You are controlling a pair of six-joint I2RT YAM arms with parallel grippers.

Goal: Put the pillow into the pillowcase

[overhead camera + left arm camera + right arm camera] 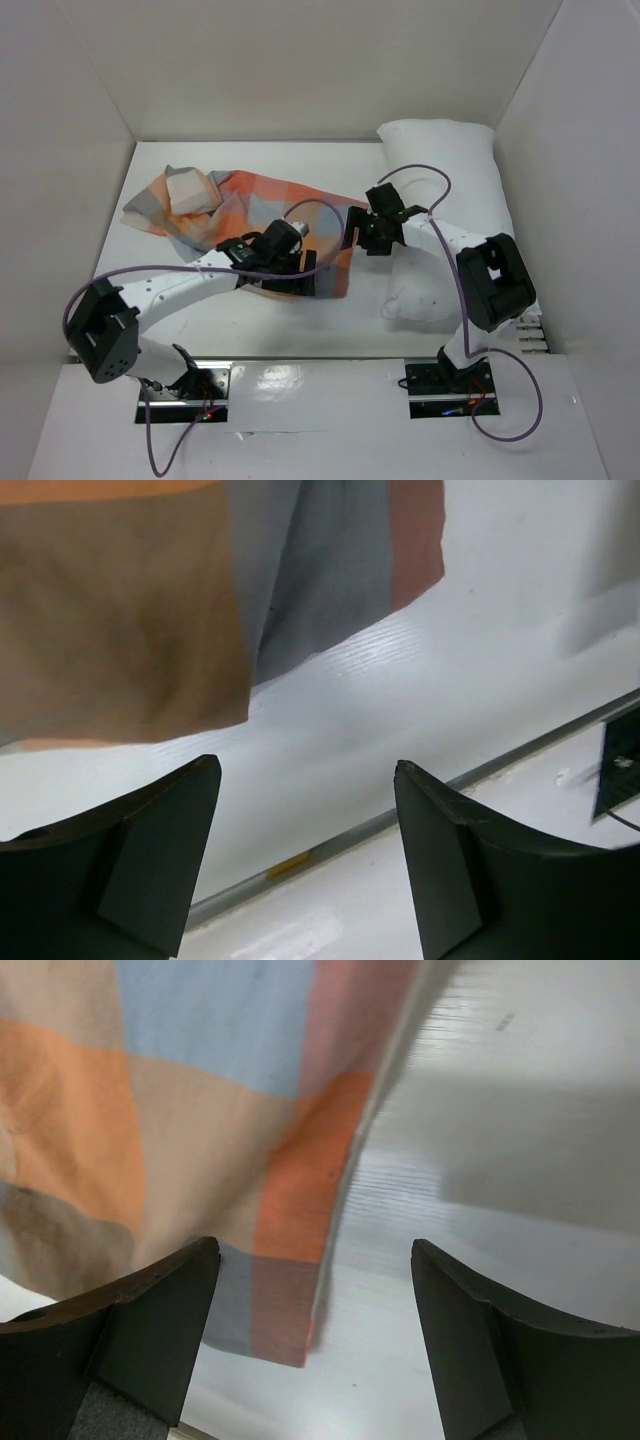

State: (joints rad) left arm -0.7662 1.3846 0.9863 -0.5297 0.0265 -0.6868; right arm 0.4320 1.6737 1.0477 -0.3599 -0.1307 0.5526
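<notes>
The white pillow point(450, 190) lies along the right side of the table, partly under my right arm. The checked pillowcase point(235, 205) lies rumpled from the back left to the middle. My left gripper point(290, 283) is open and empty over the pillowcase's near edge. In the left wrist view the pillowcase point(130, 610) fills the upper left, beyond the open left gripper point(305, 770). My right gripper point(358, 238) is open at the pillowcase's right edge, beside the pillow. In the right wrist view the open right gripper point(315, 1250) has the pillowcase's corner point(285, 1290) between its fingers, not gripped.
White walls point(80, 110) close in the table on the left, back and right. The table's front edge strip point(350, 830) runs close below the left gripper. Purple cables point(440, 180) loop over the arms and the pillow.
</notes>
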